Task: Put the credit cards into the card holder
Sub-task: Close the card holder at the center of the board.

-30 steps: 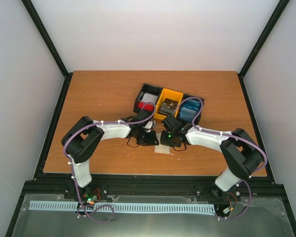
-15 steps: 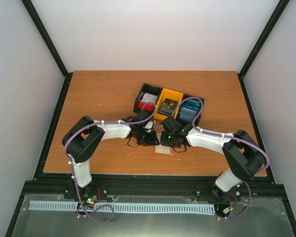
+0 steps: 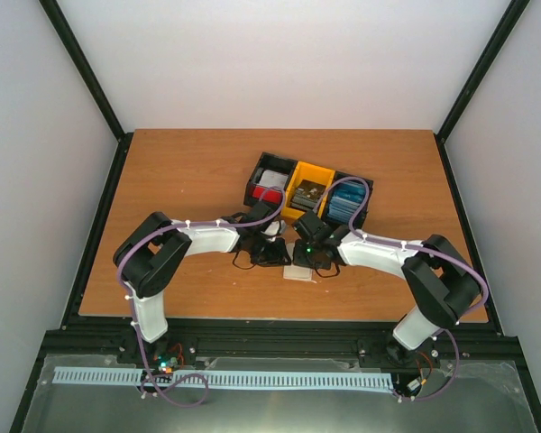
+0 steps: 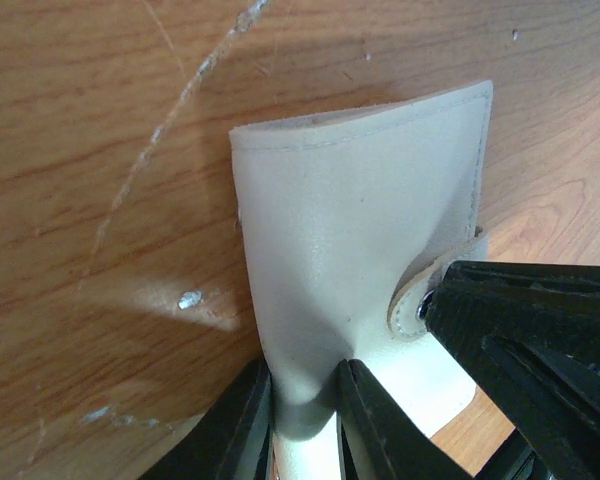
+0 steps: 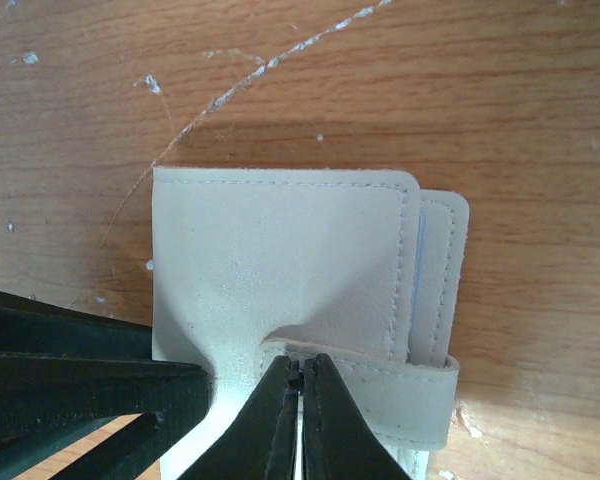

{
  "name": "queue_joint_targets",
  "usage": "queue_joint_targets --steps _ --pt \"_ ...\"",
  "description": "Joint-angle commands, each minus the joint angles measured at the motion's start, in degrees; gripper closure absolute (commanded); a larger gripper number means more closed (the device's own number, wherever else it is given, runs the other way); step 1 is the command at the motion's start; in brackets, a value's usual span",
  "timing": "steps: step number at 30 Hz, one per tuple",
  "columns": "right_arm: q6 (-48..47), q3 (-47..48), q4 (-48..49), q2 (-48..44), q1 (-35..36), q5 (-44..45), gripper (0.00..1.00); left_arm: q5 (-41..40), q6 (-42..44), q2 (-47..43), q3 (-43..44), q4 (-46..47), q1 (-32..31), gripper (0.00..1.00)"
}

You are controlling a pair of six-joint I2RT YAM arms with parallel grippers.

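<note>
Two gripper heads hide most of the card holder (image 3: 298,274) from above; only a pale sliver shows btwn them, on the near half of the table (image 3: 180,180). Wrist views cut off its near edge, and its inside isn't visible. Table is scratched orange-brown wood w/ black rails (image 3: 97,234), and white walls (image 3: 279,63) on three sides. Left gripper (image 4: 305,378): fingers a little apart, clamped on one bent-up cover of the holder. Right gripper (image 5: 300,365): fingers pressed together on the end of the snap tab (image 5: 400,390), which arches off the cover. Farther back, well apart from the holder, the three-compartment bin tray (image 3: 252,188) holds the credit cards (image 3: 307,194): silver-and-red in the left section, dark grey in the yellow mid section, pale blue in the right.
</note>
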Motion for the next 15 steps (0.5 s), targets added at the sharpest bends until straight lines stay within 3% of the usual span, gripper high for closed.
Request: queue_joint_targets --steps 1,10,15 --pt "0.15 0.96 -1.84 3.76 0.88 -1.79 0.97 -6.41 1.24 6.40 -4.38 -7.65 -1.46 0.80" --pt "-0.18 3.49 -7.88 6.93 0.97 1.35 0.97 -6.15 0.79 6.50 -4.47 -7.46 -1.42 0.80" --pt "0.80 1.14 -6.07 8.84 0.97 3.38 0.97 -5.03 -0.75 5.93 -4.62 -6.67 -1.42 0.78"
